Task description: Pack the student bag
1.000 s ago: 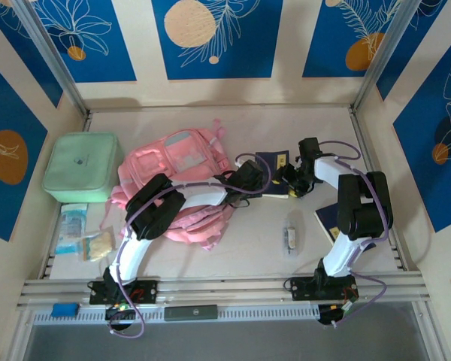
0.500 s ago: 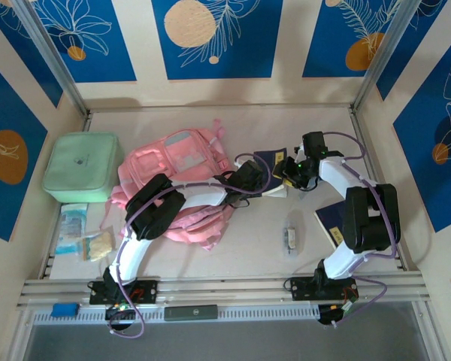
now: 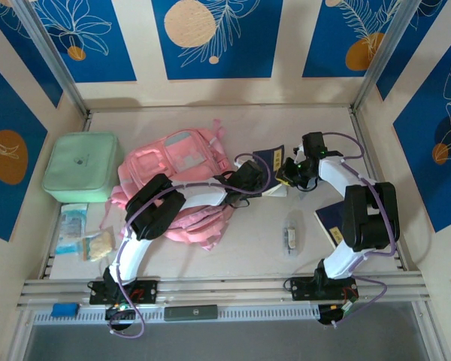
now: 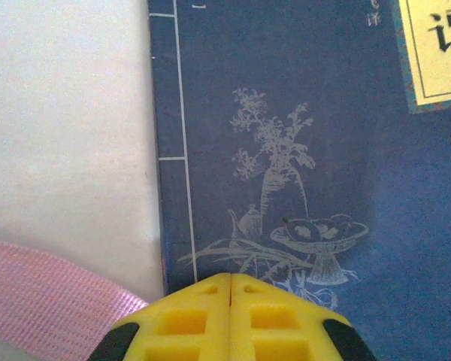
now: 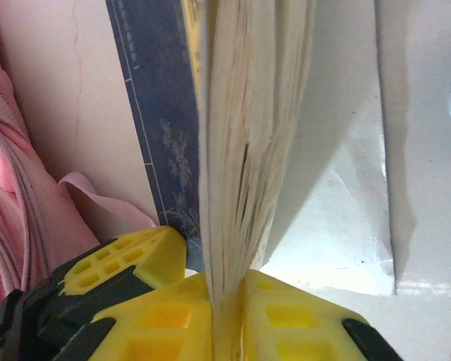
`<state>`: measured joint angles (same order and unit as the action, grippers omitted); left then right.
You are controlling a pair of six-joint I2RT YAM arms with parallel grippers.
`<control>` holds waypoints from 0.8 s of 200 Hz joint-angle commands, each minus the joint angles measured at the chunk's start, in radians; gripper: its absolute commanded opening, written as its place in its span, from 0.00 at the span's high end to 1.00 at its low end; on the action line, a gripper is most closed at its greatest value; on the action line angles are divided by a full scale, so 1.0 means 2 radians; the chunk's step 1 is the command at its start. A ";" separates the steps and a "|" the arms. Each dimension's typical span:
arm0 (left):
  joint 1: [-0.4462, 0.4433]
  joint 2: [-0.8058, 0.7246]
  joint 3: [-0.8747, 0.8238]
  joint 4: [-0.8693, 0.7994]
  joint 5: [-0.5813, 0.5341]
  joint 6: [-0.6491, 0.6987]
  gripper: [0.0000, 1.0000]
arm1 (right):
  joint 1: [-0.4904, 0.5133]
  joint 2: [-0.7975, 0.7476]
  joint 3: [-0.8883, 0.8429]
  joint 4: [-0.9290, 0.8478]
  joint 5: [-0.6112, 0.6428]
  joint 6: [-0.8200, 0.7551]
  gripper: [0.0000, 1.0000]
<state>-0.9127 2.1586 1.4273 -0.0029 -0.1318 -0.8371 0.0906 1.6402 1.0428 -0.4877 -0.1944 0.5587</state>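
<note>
The right gripper (image 5: 227,295) was clamped on the page edge of a blue book (image 5: 244,113), the left gripper (image 4: 231,292) was shut empty over its cover, and just left of both lay the student bag (image 3: 177,169), seemingly soft and floppy, best gripped at its zip edge.

Pink all over the student bag (image 3: 177,177), ribbed pink on its webbing (image 4: 52,293). Mint green at nine o'clock for the square case (image 3: 81,167). Navy on the book (image 4: 301,188), with white vase-and-flower line art and a cream label (image 4: 436,53) at one o'clock. Bright yellow on the left gripper (image 4: 231,316) and right gripper (image 5: 225,323). Blue wall panels (image 3: 214,37), with peach discs and white leaves.
</note>
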 commanded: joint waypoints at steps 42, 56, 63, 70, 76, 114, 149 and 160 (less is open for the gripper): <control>0.000 -0.004 -0.014 -0.024 0.010 0.004 0.92 | 0.001 -0.019 0.014 -0.010 -0.039 -0.003 0.99; 0.002 -0.014 -0.007 -0.032 0.012 0.009 0.87 | 0.001 -0.027 0.016 -0.011 -0.052 -0.001 1.00; 0.003 -0.021 -0.003 -0.038 0.013 0.012 0.84 | 0.002 -0.033 0.017 -0.013 -0.055 0.001 1.00; 0.003 -0.033 -0.002 -0.043 0.013 0.017 0.82 | 0.002 -0.040 0.017 -0.014 -0.056 0.002 1.00; 0.004 -0.044 -0.003 -0.046 0.012 0.020 0.79 | 0.002 -0.046 0.017 -0.015 -0.057 0.005 1.00; 0.007 -0.145 -0.061 -0.016 0.010 0.036 0.65 | 0.006 -0.091 0.027 -0.034 -0.063 0.014 1.00; 0.010 -0.248 -0.115 -0.017 0.017 0.050 0.56 | 0.020 -0.138 0.041 -0.069 -0.058 0.014 1.00; 0.010 -0.285 -0.137 -0.018 0.018 0.054 0.53 | 0.026 -0.154 0.044 -0.076 -0.062 0.015 1.00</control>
<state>-0.9009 1.7248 1.2297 -0.0364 -0.1085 -0.7673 0.1184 1.4147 1.0874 -0.5850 -0.2703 0.5835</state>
